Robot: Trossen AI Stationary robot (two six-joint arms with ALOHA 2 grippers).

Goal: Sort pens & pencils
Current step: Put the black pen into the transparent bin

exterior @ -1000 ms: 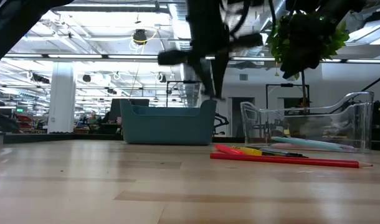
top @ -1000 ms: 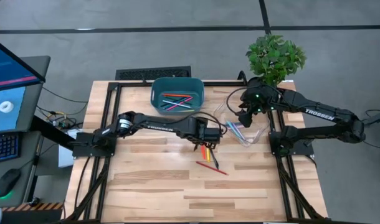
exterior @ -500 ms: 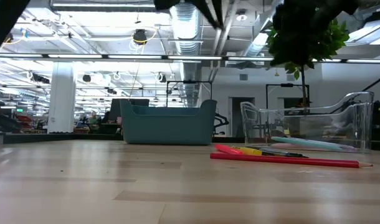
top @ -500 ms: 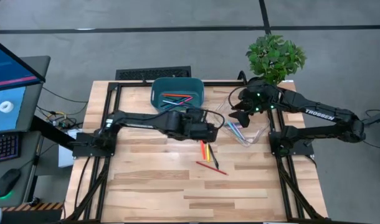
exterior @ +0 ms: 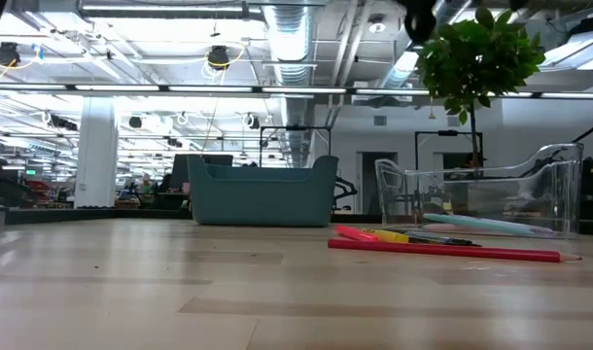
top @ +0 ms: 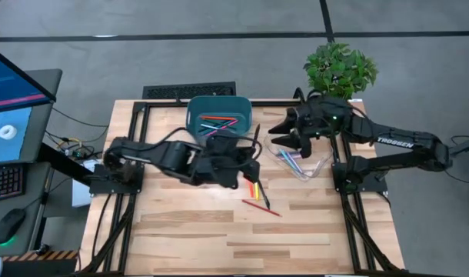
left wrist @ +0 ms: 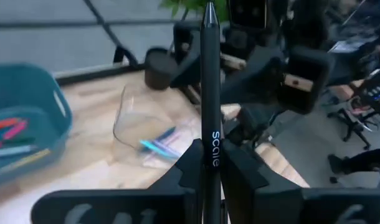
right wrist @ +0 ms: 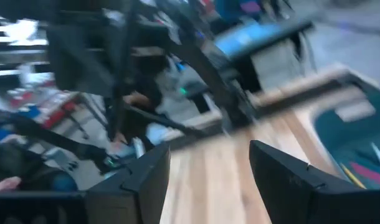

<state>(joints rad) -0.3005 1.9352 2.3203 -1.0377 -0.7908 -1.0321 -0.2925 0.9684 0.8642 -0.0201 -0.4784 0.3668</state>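
The left gripper [top: 254,158] stands over the middle of the pale plank table [top: 188,223], its 2 matte black fingers [left wrist: 240,171] closed tight on a slim, round black pen [left wrist: 209,81] that bears white lettering and rises straight up out of the grip, tapered tip uppermost. The right gripper [top: 281,132] hangs above the inner end of the clear plastic tray [exterior: 554,185], its 2 dark angular fingers [right wrist: 289,177] spread apart with nothing between them. The tray is glossy and curved-walled; a few thin teal, blue and pink sticks [top: 291,160] lie flat on its floor. The teal plastic bin [top: 194,123], smooth with rounded corners, holds several crossed sticks in red, pink, teal and yellow [top: 217,125]. Loose on the bare wood between bin and tray lie a long red pencil [exterior: 452,252] with a sharpened point, plus short pink, yellow and black sticks [exterior: 394,235] just behind it. A leafy green potted plant [top: 339,69] stands at the table's far right corner.
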